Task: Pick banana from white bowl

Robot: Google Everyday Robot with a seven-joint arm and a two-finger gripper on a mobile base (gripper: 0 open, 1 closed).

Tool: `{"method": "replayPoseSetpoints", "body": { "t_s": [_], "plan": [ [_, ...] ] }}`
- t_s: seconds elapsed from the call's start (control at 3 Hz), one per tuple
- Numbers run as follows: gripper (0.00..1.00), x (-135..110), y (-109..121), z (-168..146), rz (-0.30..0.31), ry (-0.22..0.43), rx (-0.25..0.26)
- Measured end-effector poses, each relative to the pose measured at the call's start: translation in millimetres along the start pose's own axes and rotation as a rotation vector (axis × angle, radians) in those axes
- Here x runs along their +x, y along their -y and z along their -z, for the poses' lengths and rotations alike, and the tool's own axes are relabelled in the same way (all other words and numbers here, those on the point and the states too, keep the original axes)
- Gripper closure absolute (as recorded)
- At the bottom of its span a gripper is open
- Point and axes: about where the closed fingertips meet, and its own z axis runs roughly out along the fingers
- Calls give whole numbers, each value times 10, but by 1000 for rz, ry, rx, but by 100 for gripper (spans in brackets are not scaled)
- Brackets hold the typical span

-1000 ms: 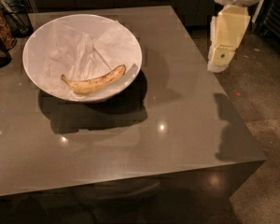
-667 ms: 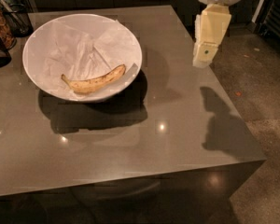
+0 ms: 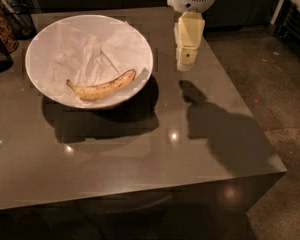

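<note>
A curved, speckled yellow banana (image 3: 102, 87) is pictured in a wide, paper-lined white bowl (image 3: 34, 54); the cream robot hand (image 3: 186, 61) is held over the grey counter (image 3: 140, 164) beside it, its opening untellable; light, soft fruit, judged best gripped gently mid-length.

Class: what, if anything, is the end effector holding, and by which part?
Nothing. The end effector hangs right of the white bowl, where the banana lies.

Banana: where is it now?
In the camera view, the banana lies on crumpled paper in the white bowl, near its front rim; the gripper hangs right of the bowl.
</note>
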Motion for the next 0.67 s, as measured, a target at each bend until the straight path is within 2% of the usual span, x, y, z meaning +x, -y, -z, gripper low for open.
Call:
{"method": "replayPoseSetpoints", "body": {
  "t_s": [0.33,0.67],
  "plan": [
    [0,-144,65,-90,23,-24,4],
    [0,-187,142,-103,25,13,22]
  ]
}}
